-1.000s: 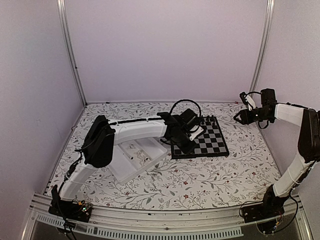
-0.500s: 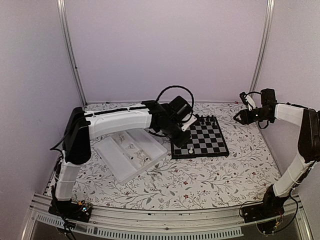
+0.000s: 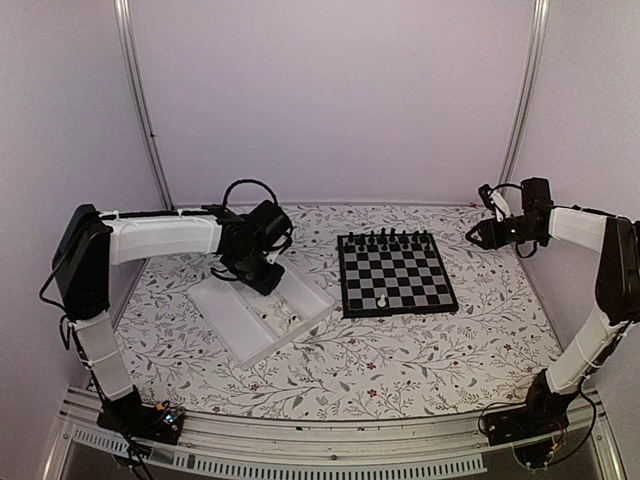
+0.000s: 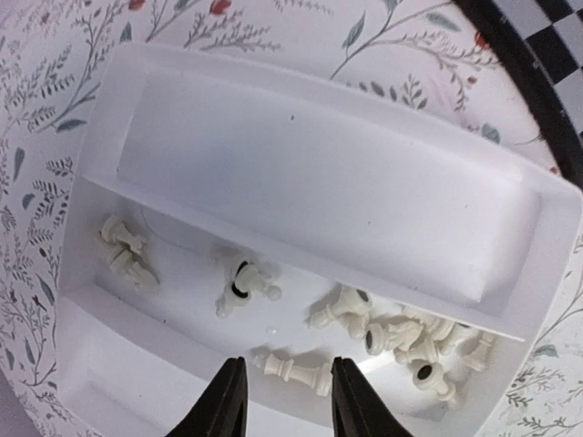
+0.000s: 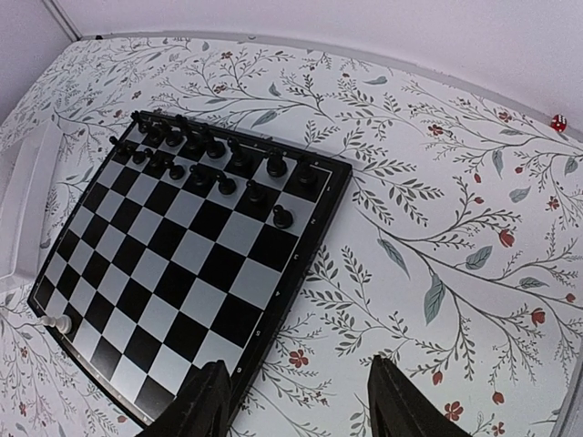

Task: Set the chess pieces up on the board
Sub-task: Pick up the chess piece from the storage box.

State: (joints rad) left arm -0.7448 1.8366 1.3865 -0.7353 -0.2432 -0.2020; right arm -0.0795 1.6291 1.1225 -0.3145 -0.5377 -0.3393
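Note:
The chessboard [image 3: 397,273] lies right of centre; it also shows in the right wrist view [image 5: 182,273]. Black chessmen fill its far rows. One white piece [image 3: 381,300] stands on its near row, left of the middle, also seen in the right wrist view [image 5: 60,322]. Several white pieces [image 4: 401,332] lie loose in the white tray [image 4: 319,182]. My left gripper [image 4: 285,401] is open and empty, hovering over the tray with a lying white piece [image 4: 296,370] between its fingertips' line. My right gripper [image 5: 296,401] is open and empty, held high right of the board [image 3: 490,232].
The white compartmented tray [image 3: 232,325] sits left of the board on the floral tablecloth. Metal posts stand at the back corners, with walls close on both sides.
My left arm has swung left from the board's near row to above the tray, leaving one white piece standing on the board. The right arm has not moved.

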